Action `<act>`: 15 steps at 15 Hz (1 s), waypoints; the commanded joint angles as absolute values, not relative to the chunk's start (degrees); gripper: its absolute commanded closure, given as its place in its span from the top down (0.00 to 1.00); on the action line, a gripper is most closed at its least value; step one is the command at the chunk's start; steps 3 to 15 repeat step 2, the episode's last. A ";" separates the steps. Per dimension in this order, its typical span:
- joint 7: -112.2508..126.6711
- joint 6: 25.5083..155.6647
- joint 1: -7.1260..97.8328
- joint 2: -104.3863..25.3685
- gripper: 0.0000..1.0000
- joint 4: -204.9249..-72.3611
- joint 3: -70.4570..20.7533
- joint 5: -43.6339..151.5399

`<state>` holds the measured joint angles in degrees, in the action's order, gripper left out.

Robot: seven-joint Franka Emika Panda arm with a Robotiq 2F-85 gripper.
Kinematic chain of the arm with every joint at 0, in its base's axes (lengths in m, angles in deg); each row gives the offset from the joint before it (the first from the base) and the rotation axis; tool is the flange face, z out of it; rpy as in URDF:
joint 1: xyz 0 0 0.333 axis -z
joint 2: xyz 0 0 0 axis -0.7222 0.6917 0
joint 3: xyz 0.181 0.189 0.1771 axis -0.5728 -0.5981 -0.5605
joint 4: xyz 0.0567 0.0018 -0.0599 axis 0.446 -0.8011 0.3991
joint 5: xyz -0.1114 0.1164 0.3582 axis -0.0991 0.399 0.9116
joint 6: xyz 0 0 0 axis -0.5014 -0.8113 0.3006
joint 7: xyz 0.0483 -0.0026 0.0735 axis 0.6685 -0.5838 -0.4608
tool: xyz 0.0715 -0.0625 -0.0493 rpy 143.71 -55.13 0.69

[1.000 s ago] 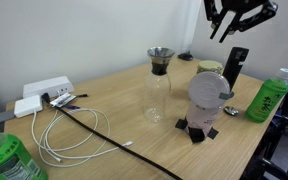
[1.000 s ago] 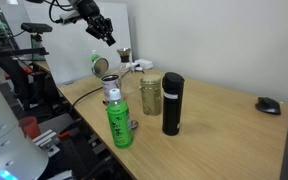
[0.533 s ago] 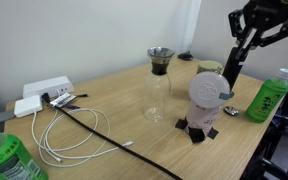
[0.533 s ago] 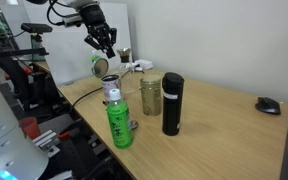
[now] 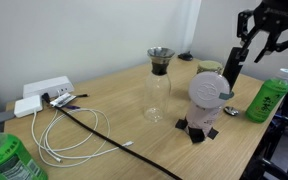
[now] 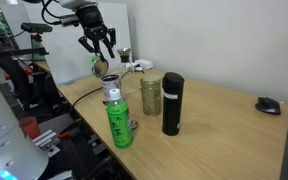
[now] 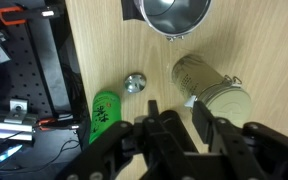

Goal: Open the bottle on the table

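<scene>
carafe (image 5: pixel 159 85) crowds the bottle (image 5: pixel 209 98); room above.

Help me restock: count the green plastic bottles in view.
2. One green plastic bottle stands on the wooden table beside the squat white-capped bottle; the other is at the opposite end, near the white power strip. Others may be hidden.

The wide, squat cylindrical bottle (image 5: pixel 208 92) is whitish-grey, and the wooden table (image 5: pixel 114 95) is light brown with visible grain. The slim plastic bottle (image 5: pixel 267 96) is bright green; the tall cylindrical flask (image 5: pixel 234 66) is black.
</scene>
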<state>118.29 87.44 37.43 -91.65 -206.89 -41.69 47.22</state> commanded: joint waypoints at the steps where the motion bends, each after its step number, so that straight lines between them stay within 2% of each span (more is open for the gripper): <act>1: 117.10 87.40 39.11 -91.97 0.41 -206.85 -43.42 48.71; 15: 117.10 87.40 39.11 -91.97 0.41 -206.85 -43.42 48.71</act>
